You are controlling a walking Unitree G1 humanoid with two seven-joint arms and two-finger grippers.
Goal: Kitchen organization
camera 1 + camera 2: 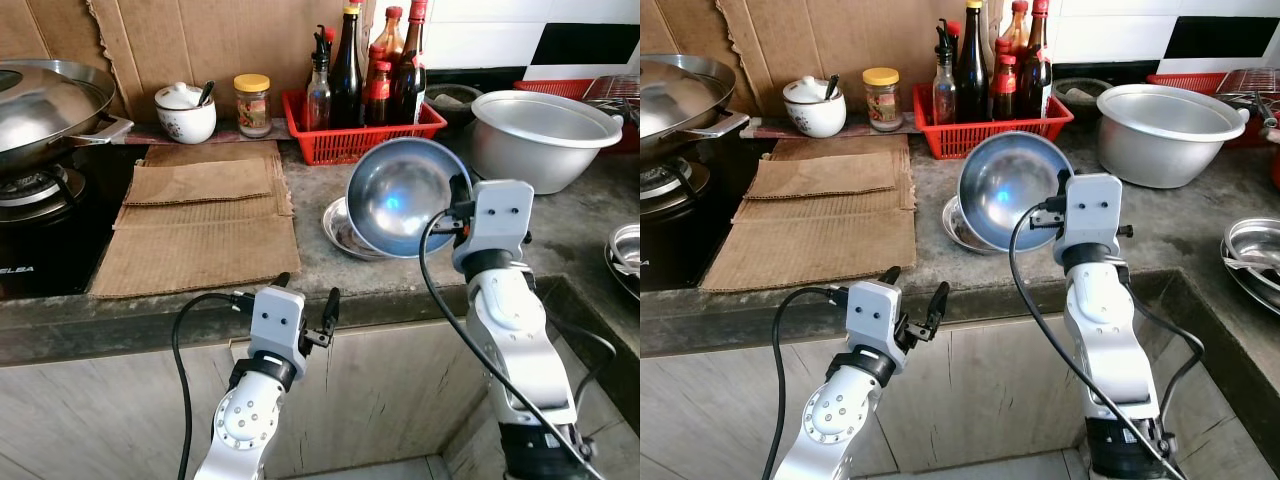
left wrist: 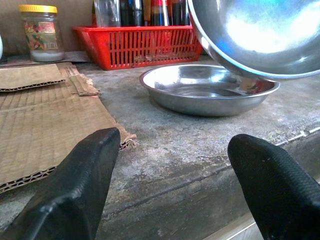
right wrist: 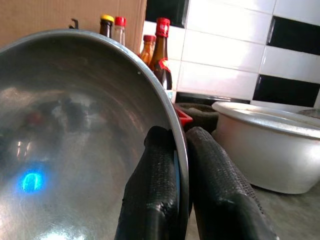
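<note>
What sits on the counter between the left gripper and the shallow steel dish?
Only bare grey counter lies between the left gripper and the shallow steel dish, as the left wrist view shows; the cardboard lies off to one side.
</note>
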